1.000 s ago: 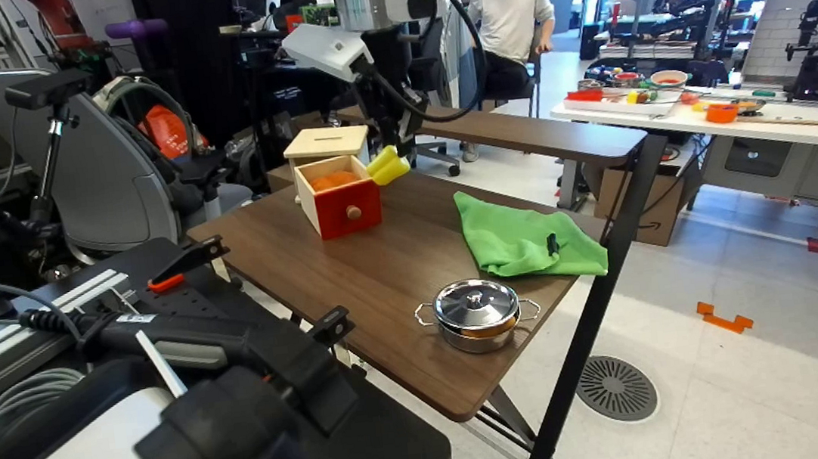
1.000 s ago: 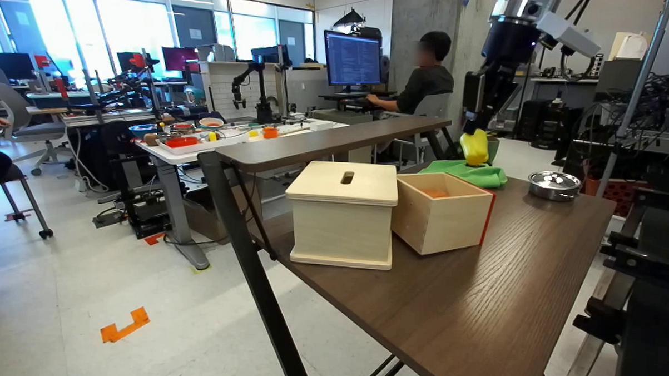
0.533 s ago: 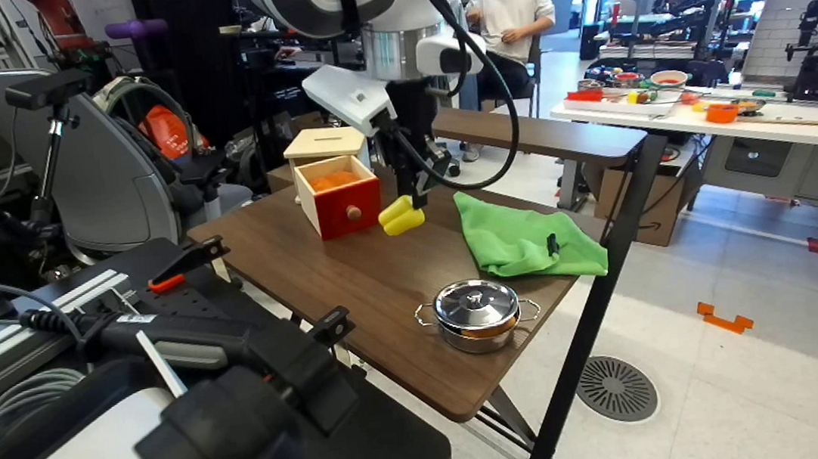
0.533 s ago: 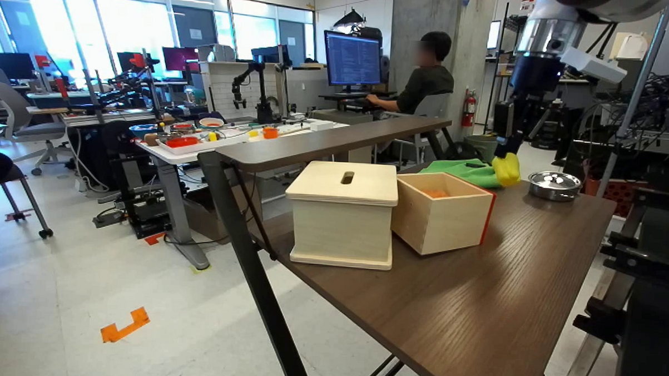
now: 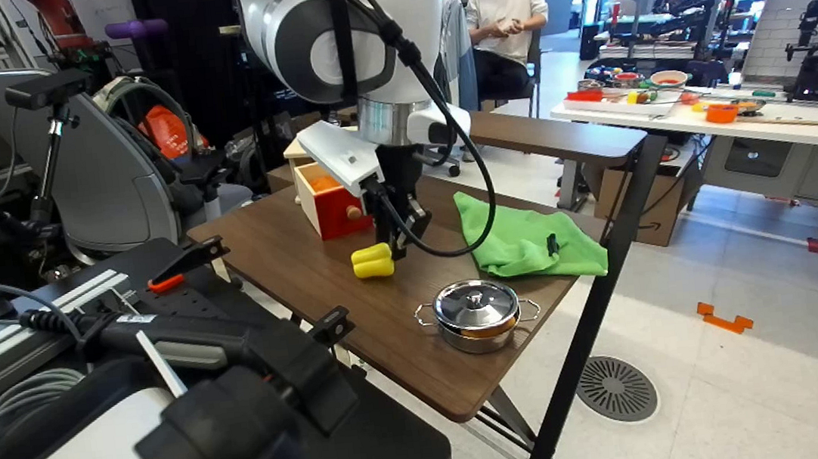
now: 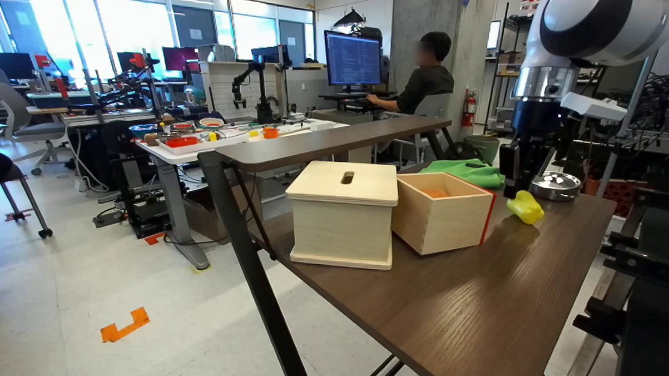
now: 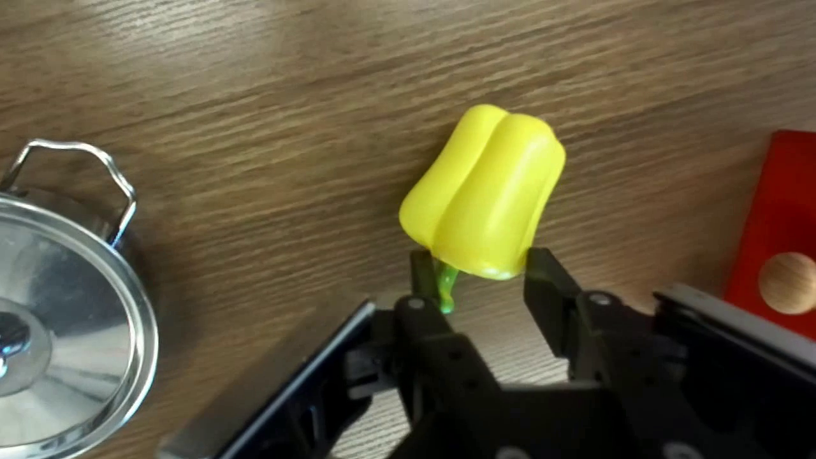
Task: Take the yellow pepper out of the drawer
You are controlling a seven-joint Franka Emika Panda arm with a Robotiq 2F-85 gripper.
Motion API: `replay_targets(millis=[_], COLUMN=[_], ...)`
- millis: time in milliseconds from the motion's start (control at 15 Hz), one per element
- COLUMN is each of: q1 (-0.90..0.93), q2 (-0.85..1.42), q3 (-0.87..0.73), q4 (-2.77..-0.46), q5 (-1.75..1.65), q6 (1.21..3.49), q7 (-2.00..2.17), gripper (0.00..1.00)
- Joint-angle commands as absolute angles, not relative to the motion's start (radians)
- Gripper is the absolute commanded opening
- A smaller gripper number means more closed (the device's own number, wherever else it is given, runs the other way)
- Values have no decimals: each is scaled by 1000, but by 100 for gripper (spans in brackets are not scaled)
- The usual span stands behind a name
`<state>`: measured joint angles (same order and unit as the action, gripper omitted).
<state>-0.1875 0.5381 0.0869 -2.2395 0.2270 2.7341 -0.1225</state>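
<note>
- Low over the worktop (image 6: 452,320), possibly touching it (cannot tell): yellow bell pepper (image 7: 488,191), one end between the tool's opening jaws.
- Apart from it: red-fronted wooden drawer (image 6: 455,223), orange object (image 6: 435,192) inside, kind unclear. Removal from drawer: judged done. Left, probably: finish the release, back off.
- Near: lidded steel pot (image 7: 70,357); no maker's mark seen.
- Beside drawer: slot-topped wooden box (image 6: 341,227), visible faces unlettered.
- Farther: cardboard box (image 5: 658,222), printed curved arrow, likely Amazon; no word legible.
- Farthest: monitor (image 6: 353,60), lines of text too small to read.
</note>
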Motion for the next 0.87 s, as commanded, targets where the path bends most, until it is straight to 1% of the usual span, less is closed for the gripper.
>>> replay_targets(millis=[0,67,133,267,467,600,667,733,800], q1=[-197,-203,-205,-202,-209,-199,-210,-177,-177], q2=[549,540,526,491,387,333,339,386,364], q3=[90,94,95,91,100,83,87,71,68], q4=[-2209,-2211,-2217,-2230,-2275,-2290,-2281,-2251,-2260], q5=[232,237,240,239,249,223,215,232,233], q6=[2687,2688,2692,2703,2698,2640,2589,2654,2621], q7=[-131,-135,-136,-131,-145,-158,-211,-153,-176], gripper=[73,79,87,99,100,100,100,100,100])
